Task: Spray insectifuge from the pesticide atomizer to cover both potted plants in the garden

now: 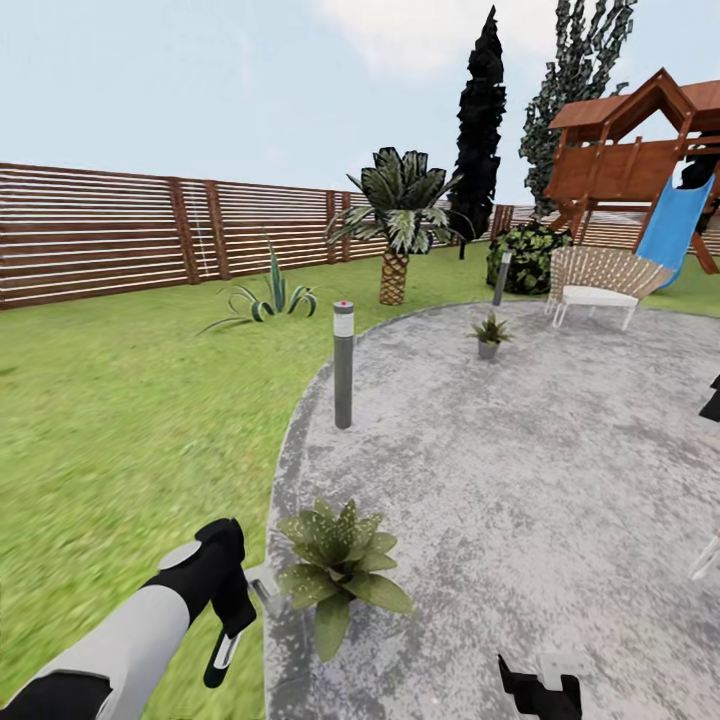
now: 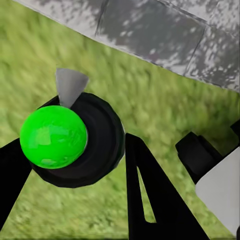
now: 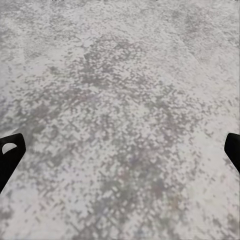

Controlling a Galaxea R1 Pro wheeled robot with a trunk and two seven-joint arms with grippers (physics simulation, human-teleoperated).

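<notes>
Left gripper (image 2: 75, 150) clamped on atomizer (image 2: 75, 142), bright green end (image 2: 54, 136) facing the wrist camera, over grass (image 2: 165, 100) at the patio (image 1: 520, 480) edge, just beside near plant (image 1: 338, 568). Second plant (image 1: 489, 335) well apart, far across the paving. Right gripper (image 3: 120, 155) spread wide above bare paving, gripping nothing.

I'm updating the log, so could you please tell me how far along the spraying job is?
Done: the pesticide atomizer appears picked up, held between the fingers of the left end effector. In hand: it sits beside the near potted plant at the edge of the patio; no spray is visible. Left: covering that plant and the far potted plant across the patio. The right end effector is open over paving.
</notes>
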